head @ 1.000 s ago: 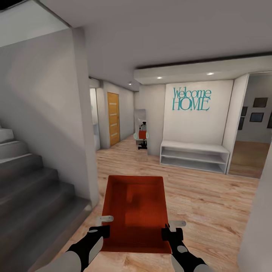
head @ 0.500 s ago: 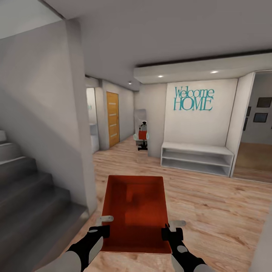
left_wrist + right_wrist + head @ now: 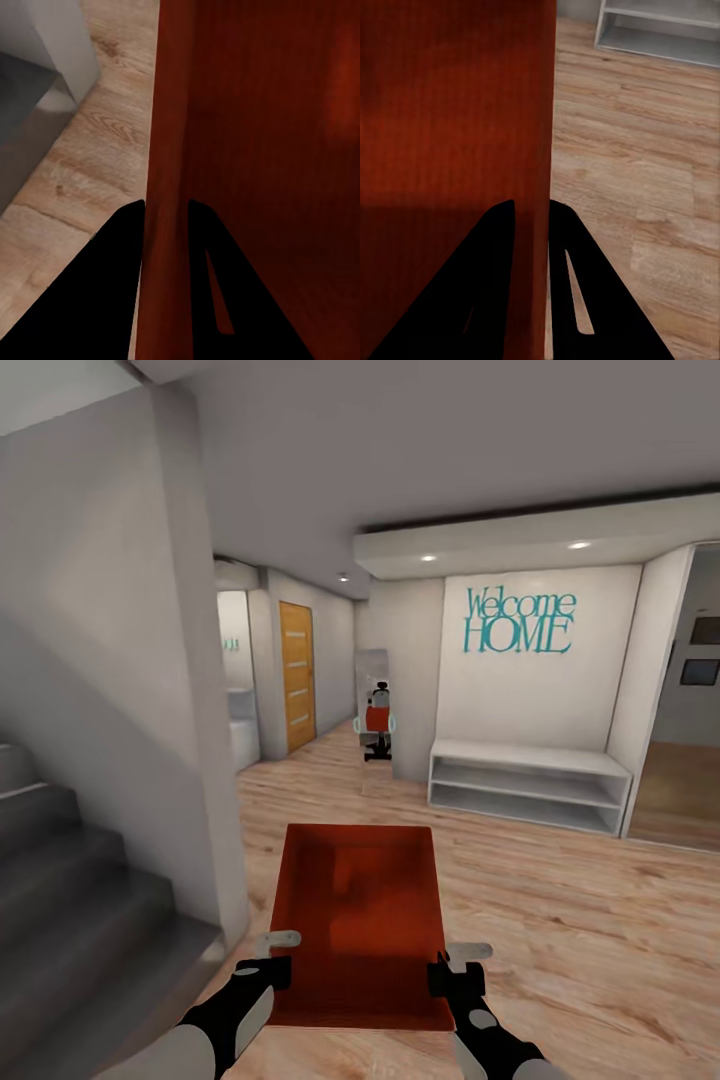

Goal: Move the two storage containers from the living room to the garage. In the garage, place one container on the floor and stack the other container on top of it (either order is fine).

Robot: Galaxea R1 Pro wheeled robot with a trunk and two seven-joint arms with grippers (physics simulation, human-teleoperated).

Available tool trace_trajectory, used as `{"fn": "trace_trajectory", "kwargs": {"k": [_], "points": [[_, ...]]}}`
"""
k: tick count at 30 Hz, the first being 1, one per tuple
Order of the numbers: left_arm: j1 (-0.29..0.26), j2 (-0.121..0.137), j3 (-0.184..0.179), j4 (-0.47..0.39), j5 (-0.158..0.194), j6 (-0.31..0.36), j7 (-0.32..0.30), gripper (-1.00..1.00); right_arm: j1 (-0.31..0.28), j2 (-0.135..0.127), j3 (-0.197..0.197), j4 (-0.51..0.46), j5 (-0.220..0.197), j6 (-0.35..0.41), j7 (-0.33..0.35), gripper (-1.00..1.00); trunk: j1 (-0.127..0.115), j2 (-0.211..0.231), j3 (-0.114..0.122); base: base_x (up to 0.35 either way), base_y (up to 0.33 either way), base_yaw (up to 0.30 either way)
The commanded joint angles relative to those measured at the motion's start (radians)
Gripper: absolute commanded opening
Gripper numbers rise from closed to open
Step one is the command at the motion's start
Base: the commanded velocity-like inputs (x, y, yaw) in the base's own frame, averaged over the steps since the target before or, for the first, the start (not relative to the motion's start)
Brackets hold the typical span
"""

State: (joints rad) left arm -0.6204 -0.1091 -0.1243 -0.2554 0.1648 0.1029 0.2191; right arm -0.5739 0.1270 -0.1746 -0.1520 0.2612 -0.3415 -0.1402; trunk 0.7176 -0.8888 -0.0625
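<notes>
Red-orange storage container (image 3: 360,920) hangs level before us above light wood plank flooring (image 3: 560,920); our left hand (image 3: 270,957) pinches its left wall, our right hand (image 3: 455,963) its right wall. Grey stairs (image 3: 70,900) rise at left.

Left gripper (image 3: 165,225) fingers (image 3: 120,255) pinch the storage container (image 3: 262,150) wall.

The storage container (image 3: 360,920) looks like matt red-orange plastic with a faint ribbed texture. The floor (image 3: 560,920) is light wood plank, smooth, with a slight sheen.
</notes>
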Motion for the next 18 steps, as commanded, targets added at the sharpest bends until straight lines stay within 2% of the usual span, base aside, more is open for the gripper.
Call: {"fn": "trace_trajectory", "kwargs": {"k": [1, 18], "points": [[0.0, 0.008, 0.006, -0.002, -0.006, 0.008, 0.017, -1.0, -0.001, 0.0, -0.036, -0.001, 0.012, -0.004, -0.002, -1.0, 0.001, -0.001, -0.002, 0.321, 0.0, 0.0], [-0.001, 0.008, 0.006, -0.002, -0.006, 0.008, 0.017, -1.0, -0.001, 0.0, -0.036, -0.004, 0.012, -0.004, -0.002, -1.0, 0.001, -0.001, -0.002, 0.321, 0.0, 0.0]]}}
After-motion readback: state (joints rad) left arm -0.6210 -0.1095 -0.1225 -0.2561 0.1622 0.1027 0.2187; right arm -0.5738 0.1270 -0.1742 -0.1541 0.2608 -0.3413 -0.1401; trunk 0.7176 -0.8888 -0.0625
